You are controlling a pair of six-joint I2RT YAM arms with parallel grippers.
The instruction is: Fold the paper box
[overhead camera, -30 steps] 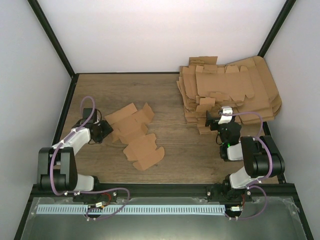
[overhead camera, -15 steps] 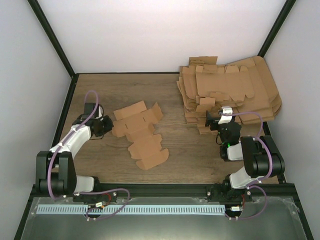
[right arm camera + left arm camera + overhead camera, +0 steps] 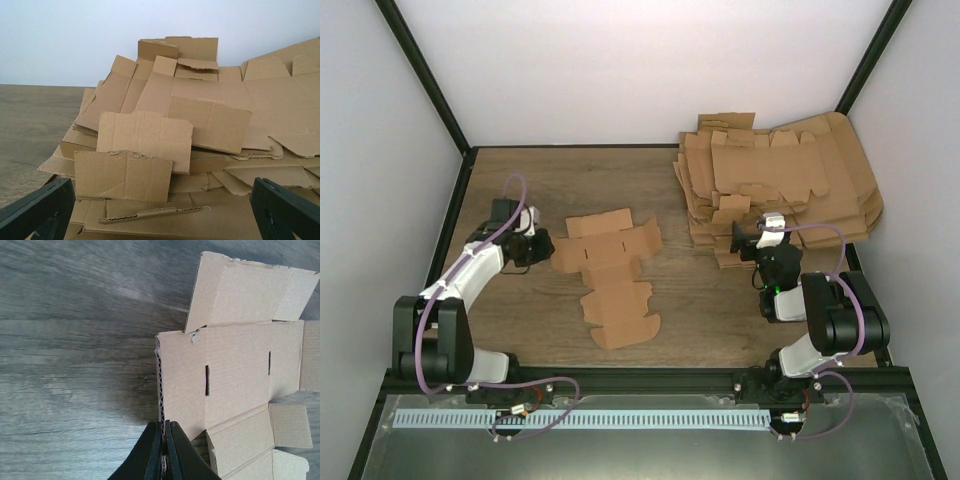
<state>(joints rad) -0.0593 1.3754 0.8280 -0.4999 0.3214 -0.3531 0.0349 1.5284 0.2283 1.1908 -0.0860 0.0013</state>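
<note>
The paper box is a flat brown die-cut cardboard sheet with flaps, lying left of the table's middle. My left gripper is shut on the sheet's left edge. In the left wrist view the black fingers pinch the corrugated edge of the sheet, which is slightly raised and casts a shadow on the wood. My right gripper is open and empty at the near edge of the cardboard pile. In the right wrist view its fingertips stand wide apart at the frame's bottom corners.
A pile of identical flat brown cardboard sheets fills the back right corner and shows close up in the right wrist view. White walls and a black frame bound the wooden table.
My left gripper has swung toward the back and right, dragging and turning the sheet clockwise. The sheet now lies further right and squarer to the table. The right arm has not moved.
</note>
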